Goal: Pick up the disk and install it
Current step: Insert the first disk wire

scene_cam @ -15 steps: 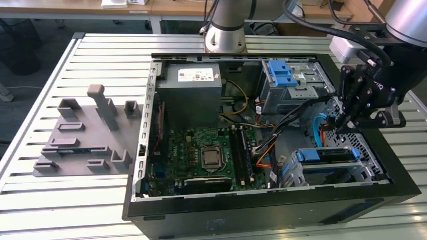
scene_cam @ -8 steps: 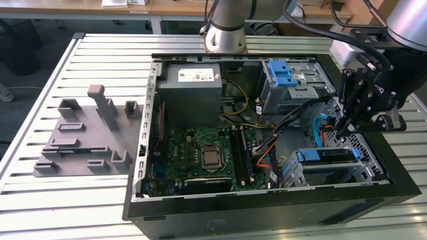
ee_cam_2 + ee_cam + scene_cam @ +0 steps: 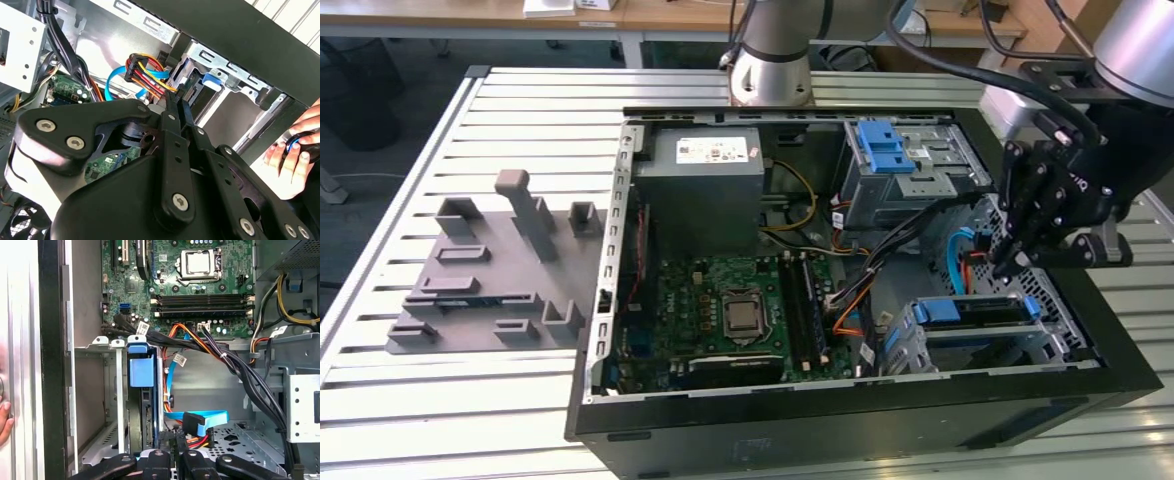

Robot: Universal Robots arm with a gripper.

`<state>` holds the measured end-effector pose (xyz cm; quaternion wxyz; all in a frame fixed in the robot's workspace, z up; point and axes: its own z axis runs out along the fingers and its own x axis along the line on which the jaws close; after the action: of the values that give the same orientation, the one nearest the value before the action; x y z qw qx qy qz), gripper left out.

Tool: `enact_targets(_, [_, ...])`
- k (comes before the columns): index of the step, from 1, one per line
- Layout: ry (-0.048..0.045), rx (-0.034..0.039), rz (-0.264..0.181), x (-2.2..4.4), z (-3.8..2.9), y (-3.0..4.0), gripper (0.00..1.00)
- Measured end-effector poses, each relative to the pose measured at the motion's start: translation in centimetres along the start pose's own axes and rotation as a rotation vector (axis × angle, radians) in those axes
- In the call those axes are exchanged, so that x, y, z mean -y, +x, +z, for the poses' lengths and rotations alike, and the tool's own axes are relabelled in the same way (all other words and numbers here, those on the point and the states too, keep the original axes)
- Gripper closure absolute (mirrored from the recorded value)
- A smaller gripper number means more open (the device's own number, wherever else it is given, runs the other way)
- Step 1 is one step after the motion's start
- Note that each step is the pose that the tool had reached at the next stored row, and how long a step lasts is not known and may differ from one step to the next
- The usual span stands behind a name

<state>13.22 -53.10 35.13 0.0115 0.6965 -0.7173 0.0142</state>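
- Exterior view: my gripper (image 3: 1017, 262) hangs inside the open computer case (image 3: 854, 420), above the lower drive cage (image 3: 1067, 345).
- My fingers look nearly closed, pinching something thin.
- First wrist view: the disk (image 3: 142, 372) stands on edge in that cage, blue rail outermost.
- I judge it stiff, fairly heavy, shock-sensitive; its blue rails seem the place to hold.
- Cable bundle (image 3: 240, 370) and blue data cable (image 3: 205, 420) crowd just beside it.
- Second wrist view: a person's hand (image 3: 295, 155) rests outside the case.

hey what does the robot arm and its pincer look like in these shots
The arm is silver-grey metal tubing with darker joint sections, and black cables loop along it. Its pincer is matte black, built from flat linkage bars joined by round silver screws, tapering to slim dark fingers.
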Motion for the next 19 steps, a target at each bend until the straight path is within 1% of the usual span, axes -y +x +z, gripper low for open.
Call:
enact_targets(6, [0.0000,0.0001,0.000,-0.04,0.19,0.60,0.84])
enact_targets(8, [0.0000,0.0003,0.000,-0.15,0.25,0.63,0.84])
enact_targets(13, [0.0000,0.0002,0.000,-0.17,0.29,0.66,0.84])
enact_targets(19, [0.0000,0.0002,0.000,-0.17,0.54,1.11,0.84])
